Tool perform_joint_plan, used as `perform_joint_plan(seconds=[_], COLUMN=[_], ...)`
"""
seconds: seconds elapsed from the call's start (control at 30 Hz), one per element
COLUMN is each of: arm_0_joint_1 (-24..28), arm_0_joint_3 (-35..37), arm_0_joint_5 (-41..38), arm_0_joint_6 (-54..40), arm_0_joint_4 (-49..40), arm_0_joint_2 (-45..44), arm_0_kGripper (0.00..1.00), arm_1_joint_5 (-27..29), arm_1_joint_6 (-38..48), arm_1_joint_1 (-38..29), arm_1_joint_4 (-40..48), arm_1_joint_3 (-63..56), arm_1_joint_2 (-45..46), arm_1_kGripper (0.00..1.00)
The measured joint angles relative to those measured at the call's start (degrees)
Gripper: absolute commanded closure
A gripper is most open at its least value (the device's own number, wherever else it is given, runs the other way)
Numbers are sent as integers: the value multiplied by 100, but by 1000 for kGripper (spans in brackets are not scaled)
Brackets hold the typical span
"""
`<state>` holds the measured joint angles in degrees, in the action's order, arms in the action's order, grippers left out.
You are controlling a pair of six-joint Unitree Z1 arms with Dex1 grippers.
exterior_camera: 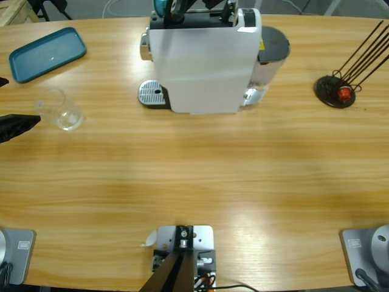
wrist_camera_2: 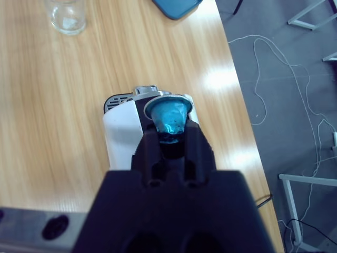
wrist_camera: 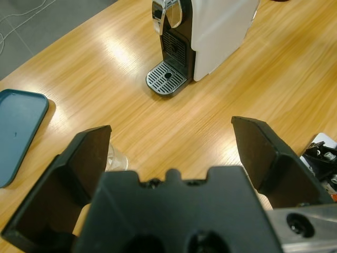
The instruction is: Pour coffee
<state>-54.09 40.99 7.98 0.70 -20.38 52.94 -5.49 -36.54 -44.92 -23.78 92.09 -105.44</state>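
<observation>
Gripping a blue capsule (wrist_camera_2: 168, 117) above the coffee machine (exterior_camera: 200, 61), right fingers (wrist_camera_2: 171, 138) risk misfeeding it; left fingers (wrist_camera: 95, 153) spread wide beside the glass (exterior_camera: 61, 109).

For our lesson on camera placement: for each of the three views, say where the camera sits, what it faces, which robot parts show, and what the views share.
High view: fixed above, facing down on the table; left gripper at the edge.
Left wrist view: behind open jaws, facing the coffee machine and drip tray.
Right wrist view: above the machine, looking down; right gripper holds a blue capsule.
Shared: machine, glass, teal tray.
</observation>
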Motion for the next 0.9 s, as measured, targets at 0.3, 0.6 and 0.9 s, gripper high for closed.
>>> perform_joint_plan(seconds=[0.3,0.6,0.9], arm_0_joint_1=[0,0,0], arm_0_joint_3=[-22,-57,-57], arm_0_joint_5=[0,0,0], arm_0_joint_6=[0,0,0], arm_0_joint_4=[81,107,127], arm_0_joint_2=[0,0,0], arm_0_kGripper=[0,0,0], arm_1_joint_5=[0,7,21], arm_1_joint_6=[0,0,1], arm_1_joint_1=[0,26,38], arm_1_joint_4=[-1,-34,-72], arm_1_joint_3=[-1,-7,-55], arm_1_joint_2=[-54,-54,-54], arm_1_kGripper=[1000,1000,869])
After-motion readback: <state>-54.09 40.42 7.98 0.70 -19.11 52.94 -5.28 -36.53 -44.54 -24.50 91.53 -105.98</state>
